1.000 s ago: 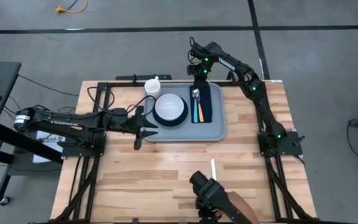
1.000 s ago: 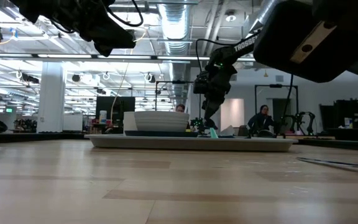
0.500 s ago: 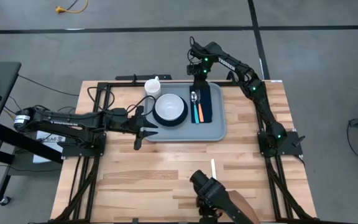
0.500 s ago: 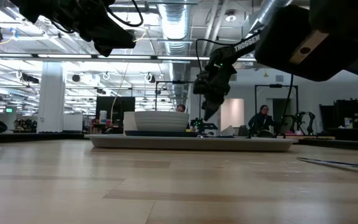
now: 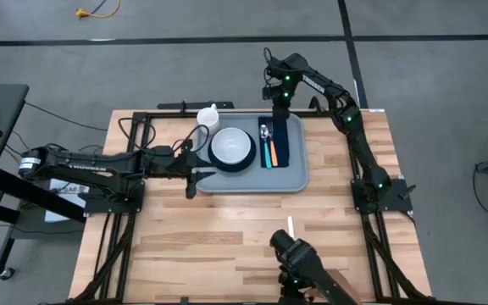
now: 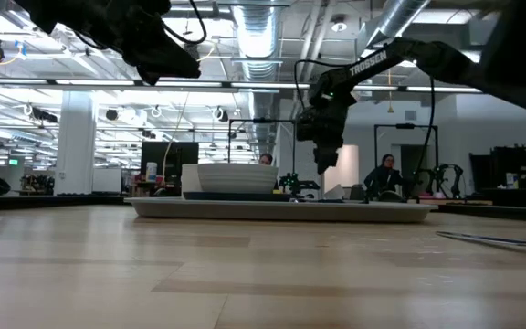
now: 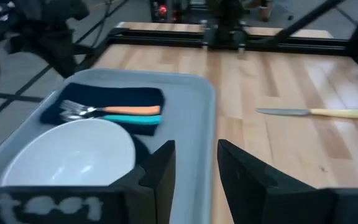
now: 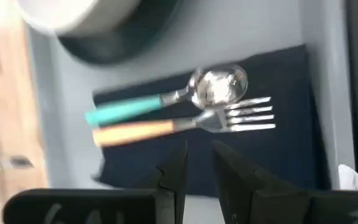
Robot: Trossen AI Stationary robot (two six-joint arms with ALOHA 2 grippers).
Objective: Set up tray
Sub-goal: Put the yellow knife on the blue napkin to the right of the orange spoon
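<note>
The right hand (image 5: 280, 103) has shifted only a little above the cutlery since a second ago, while the left hand (image 5: 195, 176) has barely moved by the tray's left edge. The tray sits at the far middle of the counter (image 5: 227, 237), its long axis running across from one arm to the other, holding a white bowl (image 5: 231, 148), and to the right of that a dark napkin (image 5: 283, 144) with a spoon (image 5: 266, 131) and an orange-handled fork (image 5: 273, 152) lying on it. A white cup (image 5: 207, 117) stands in the tray's far-left corner. A knife (image 5: 291, 229) lies alone, well toward the front of the counter from the tray. The right hand hovers over the napkin's far end, fingers (image 8: 173, 171) a narrow gap apart and empty. The left hand's fingers (image 7: 160, 171) are parted a little, holding nothing, the tray straight ahead of them. The knife probably comes next; it lies well apart from both hands, somewhat nearer the left.
</note>
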